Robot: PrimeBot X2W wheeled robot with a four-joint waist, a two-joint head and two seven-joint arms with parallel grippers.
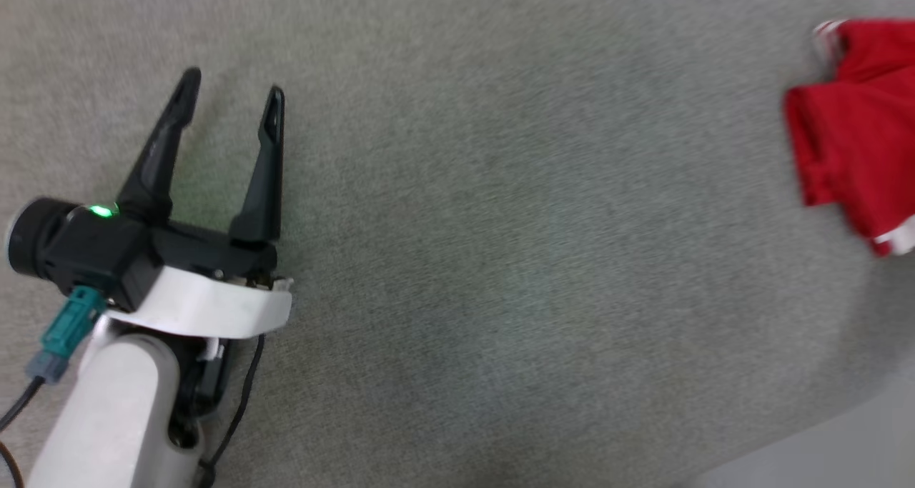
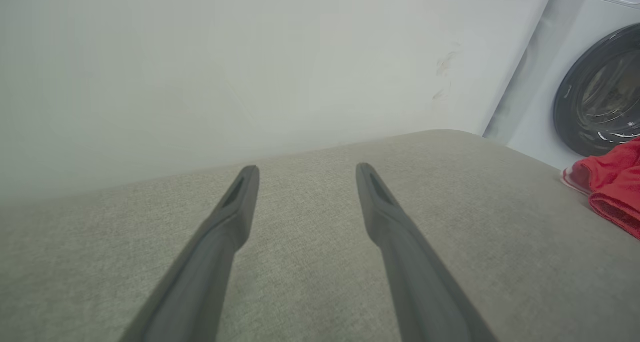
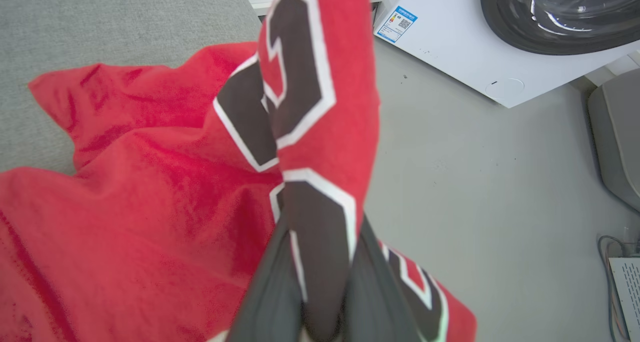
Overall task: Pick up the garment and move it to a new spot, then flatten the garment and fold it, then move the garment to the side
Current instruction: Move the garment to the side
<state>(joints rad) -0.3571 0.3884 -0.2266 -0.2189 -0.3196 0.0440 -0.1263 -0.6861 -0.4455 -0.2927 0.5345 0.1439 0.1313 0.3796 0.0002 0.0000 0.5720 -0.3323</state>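
The garment (image 1: 858, 131), a red jersey with white trim, lies bunched at the right edge of the head view on grey upholstery. In the right wrist view a fold of the garment (image 3: 150, 192) with black, white-outlined numbers rises between my right gripper's (image 3: 320, 262) two fingers, which are shut on it. My left gripper (image 1: 232, 91) hovers open over bare cushion at the left, far from the cloth, with nothing between its fingers. The left wrist view has the left gripper (image 2: 305, 169) spread wide and a corner of the garment (image 2: 612, 187) at its right edge.
The grey cushioned surface (image 1: 500, 259) spans most of the head view, with pale floor (image 1: 843, 445) past its lower right edge. A white washing machine (image 3: 500, 36) with a dark round door stands beyond the cushion. A white wall (image 2: 225, 66) rises behind it.
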